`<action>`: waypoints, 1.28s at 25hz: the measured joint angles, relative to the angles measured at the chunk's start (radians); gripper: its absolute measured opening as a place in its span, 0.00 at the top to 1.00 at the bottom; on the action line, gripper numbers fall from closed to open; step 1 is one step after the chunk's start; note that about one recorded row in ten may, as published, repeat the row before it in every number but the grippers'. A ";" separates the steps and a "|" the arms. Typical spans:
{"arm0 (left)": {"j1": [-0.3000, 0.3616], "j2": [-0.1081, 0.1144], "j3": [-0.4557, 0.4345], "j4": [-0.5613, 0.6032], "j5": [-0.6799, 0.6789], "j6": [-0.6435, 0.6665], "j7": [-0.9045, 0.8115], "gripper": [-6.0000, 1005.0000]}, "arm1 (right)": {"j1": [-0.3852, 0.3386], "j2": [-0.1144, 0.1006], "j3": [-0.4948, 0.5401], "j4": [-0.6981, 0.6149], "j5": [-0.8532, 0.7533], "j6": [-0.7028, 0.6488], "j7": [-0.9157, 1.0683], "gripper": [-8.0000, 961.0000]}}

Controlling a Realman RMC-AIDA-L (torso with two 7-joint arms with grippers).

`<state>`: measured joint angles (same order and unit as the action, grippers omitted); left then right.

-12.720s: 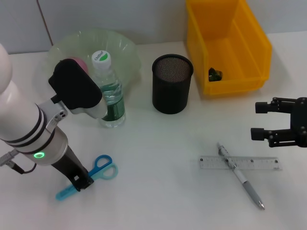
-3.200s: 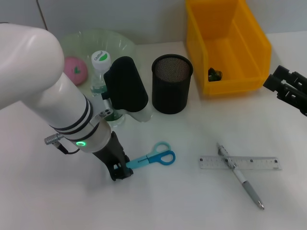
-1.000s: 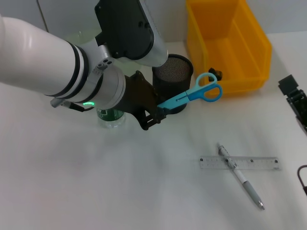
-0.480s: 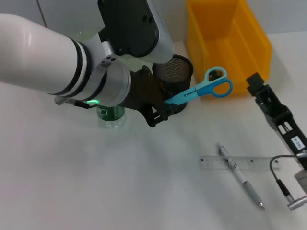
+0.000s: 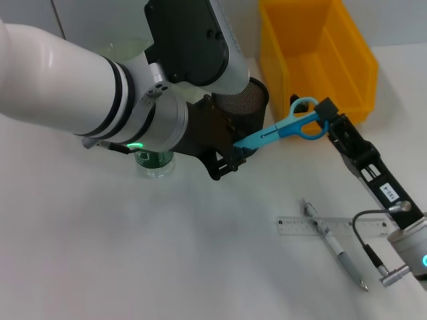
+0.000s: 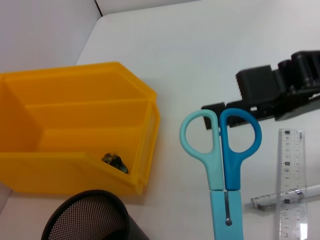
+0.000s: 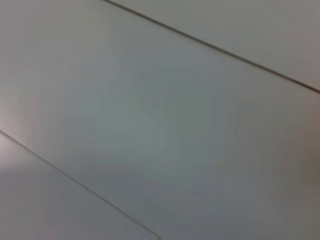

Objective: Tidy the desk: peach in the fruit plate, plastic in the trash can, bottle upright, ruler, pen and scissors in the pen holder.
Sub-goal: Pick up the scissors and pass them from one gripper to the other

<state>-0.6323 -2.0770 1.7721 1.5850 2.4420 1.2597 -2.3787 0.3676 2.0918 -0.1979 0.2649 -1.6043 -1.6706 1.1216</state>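
Scissors (image 5: pixel 280 128) hang in the air just in front of the black mesh pen holder (image 5: pixel 243 103), gripped at the blade end by the left gripper (image 5: pixel 233 155), whose fingers are clamped on the light-blue blades. Their long axis runs nearly level — from the gripper out toward the robot's right, rising slightly, with the two finger loops at the far end over the table beside the yellow bin (image 5: pixel 313 60). In the left wrist view the closed scissors (image 6: pixel 222 165) point straight away from the camera, loops outermost.

What matters for the next move is that those loops sit right at the tip of the right gripper (image 5: pixel 330 117), which reaches in from the right along its long black arm; whether it already touches or holds a loop, I cannot tell. The holder's mouth lies back beside the left arm — much nearer the left gripper than the right. The ruler (image 5: pixel 333 227) and pen (image 5: pixel 333 243) lie crossed on the table below, not yet put away.
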 joint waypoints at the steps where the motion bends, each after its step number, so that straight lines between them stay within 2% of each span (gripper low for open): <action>1: 0.000 0.000 0.000 0.000 0.000 0.000 0.000 0.79 | 0.004 0.000 0.000 0.002 -0.001 0.004 0.000 0.13; 9: -0.003 0.000 0.000 -0.001 0.000 0.000 0.000 0.80 | 0.015 0.001 0.000 0.011 -0.014 0.020 0.002 0.13; 15: -0.003 0.001 -0.001 0.000 0.000 0.000 -0.001 0.79 | 0.015 0.000 0.000 0.008 -0.017 0.020 0.010 0.27; 20: -0.002 0.002 -0.001 0.000 -0.001 0.000 -0.001 0.79 | 0.015 0.000 0.000 0.007 -0.017 0.021 0.010 0.49; 26: -0.002 0.002 -0.001 0.002 -0.008 0.000 0.000 0.79 | 0.016 0.000 0.007 0.010 -0.017 0.038 0.015 0.51; 31: -0.001 0.002 -0.001 0.002 -0.009 0.000 0.000 0.79 | 0.017 -0.001 0.004 0.007 -0.017 0.041 0.024 0.65; 32: 0.000 0.002 -0.001 0.002 -0.009 0.000 0.001 0.79 | 0.017 -0.001 0.004 0.007 -0.017 0.041 0.024 0.66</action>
<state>-0.6323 -2.0754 1.7708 1.5867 2.4329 1.2596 -2.3780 0.3847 2.0909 -0.1944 0.2718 -1.6214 -1.6300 1.1460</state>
